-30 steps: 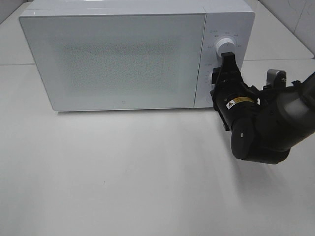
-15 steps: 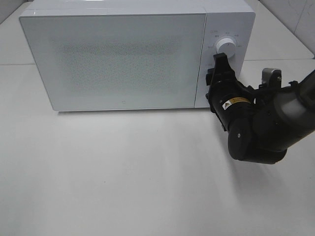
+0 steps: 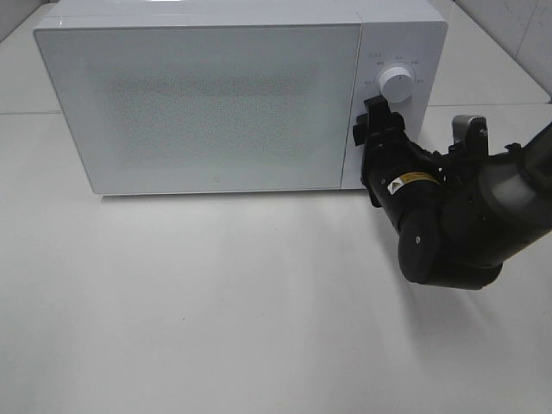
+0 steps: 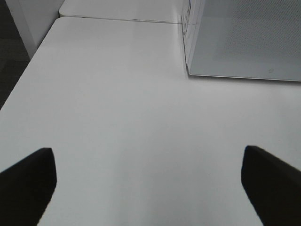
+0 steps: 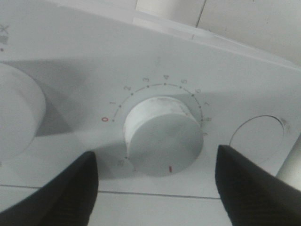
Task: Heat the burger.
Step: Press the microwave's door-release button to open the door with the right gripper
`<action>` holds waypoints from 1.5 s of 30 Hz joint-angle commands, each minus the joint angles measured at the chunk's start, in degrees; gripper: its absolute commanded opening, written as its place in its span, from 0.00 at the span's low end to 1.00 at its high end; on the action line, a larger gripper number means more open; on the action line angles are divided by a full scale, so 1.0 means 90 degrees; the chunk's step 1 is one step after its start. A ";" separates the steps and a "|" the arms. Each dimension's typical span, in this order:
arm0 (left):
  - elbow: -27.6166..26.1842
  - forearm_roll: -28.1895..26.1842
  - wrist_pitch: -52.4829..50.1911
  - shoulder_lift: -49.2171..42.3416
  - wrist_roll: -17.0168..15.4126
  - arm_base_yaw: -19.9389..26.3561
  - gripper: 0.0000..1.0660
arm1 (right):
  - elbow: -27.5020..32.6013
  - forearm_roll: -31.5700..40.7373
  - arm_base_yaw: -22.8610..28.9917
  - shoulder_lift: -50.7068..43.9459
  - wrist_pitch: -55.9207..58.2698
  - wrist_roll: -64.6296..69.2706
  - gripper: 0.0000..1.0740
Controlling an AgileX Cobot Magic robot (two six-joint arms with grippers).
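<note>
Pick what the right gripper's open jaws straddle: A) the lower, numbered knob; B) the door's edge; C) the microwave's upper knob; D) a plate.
A: the right wrist view shows the right gripper with a finger on each side of the numbered knob, clear of it.

I have the microwave standing at the back of the table. Its control panel is on the right, with 2 knobs, the upper knob above the timer knob. My right tool sits just before the timer knob, a finger on either side, neither touching it. My left tool hangs over the table, before the microwave's left corner.
</note>
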 commanded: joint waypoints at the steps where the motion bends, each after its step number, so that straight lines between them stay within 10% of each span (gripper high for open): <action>1: 0.0006 -0.0006 0.0000 -0.0083 0.0000 0.0025 0.94 | 0.0070 -0.0146 -0.0038 -0.0108 -0.1579 -0.0140 0.68; 20: 0.0006 -0.0006 0.0000 -0.0083 0.0000 0.0025 0.94 | 0.1184 -0.0949 -0.0025 -0.2145 0.0388 -0.3259 0.70; 36: 0.0006 -0.0006 0.0000 -0.0083 0.0000 0.0025 0.94 | 0.0796 -0.0299 -0.0668 -0.4666 0.5895 -0.7837 0.70; 45: 0.0006 -0.0006 0.0000 -0.0083 0.0000 0.0025 0.94 | 0.0095 -0.1757 -0.1617 -0.5831 0.9759 -0.7900 0.70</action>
